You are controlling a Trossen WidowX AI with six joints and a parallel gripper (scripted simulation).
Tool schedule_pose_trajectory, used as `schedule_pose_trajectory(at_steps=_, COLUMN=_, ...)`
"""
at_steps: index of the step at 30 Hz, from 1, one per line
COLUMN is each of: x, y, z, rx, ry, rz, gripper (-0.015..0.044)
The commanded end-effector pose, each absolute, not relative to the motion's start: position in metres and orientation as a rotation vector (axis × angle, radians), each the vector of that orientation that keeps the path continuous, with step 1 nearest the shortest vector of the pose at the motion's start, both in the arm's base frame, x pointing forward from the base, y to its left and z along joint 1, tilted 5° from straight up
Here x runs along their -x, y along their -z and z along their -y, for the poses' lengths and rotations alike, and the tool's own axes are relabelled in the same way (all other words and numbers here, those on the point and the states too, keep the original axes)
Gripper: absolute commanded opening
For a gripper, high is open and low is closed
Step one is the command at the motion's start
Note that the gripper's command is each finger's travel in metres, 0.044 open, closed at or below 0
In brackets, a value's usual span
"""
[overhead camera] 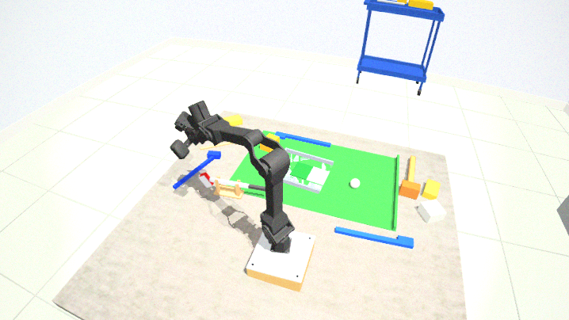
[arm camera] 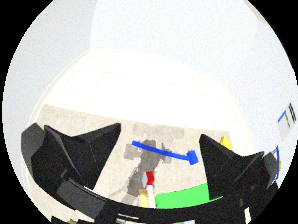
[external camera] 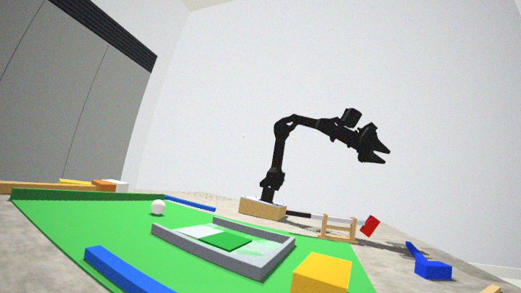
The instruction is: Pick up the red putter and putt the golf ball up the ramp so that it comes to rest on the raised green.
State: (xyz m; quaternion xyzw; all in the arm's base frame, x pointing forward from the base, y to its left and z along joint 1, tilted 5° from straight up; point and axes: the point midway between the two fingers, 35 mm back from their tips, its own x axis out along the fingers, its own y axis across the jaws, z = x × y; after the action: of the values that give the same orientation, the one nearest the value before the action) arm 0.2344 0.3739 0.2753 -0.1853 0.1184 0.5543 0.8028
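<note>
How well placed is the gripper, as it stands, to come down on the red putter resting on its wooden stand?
Probably yes. The gripper is open and empty, high above the red putter, whose shaft lies across the wooden stand. Nothing lies between them; only the blue putter is nearby.
</note>
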Motion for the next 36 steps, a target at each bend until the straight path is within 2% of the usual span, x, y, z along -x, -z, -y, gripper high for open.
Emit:
schedule_pose_trajectory(at_steps=1, x=-0.264, y=-0.229, z=-0.338, rx=0.563, ry=-1.148, rz=-0.366, gripper=0.0440)
schedule_pose_trajectory(at_steps=9, x=-0.294, y=-0.144, z=-0.237, rx=0.834, ry=-1.146, rz=-0.649, gripper=0.0440)
schedule_pose_trajectory(at_steps=18, x=-0.264, y=-0.081, z=-0.125, rx=0.917, ry=-1.305, rz=-0.963, gripper=0.0440)
schedule_pose_trajectory(at_steps=36, x=-0.263, y=-0.049, z=-0.124, rx=0.916, ry=-1.310, rz=-0.969, gripper=0.0440)
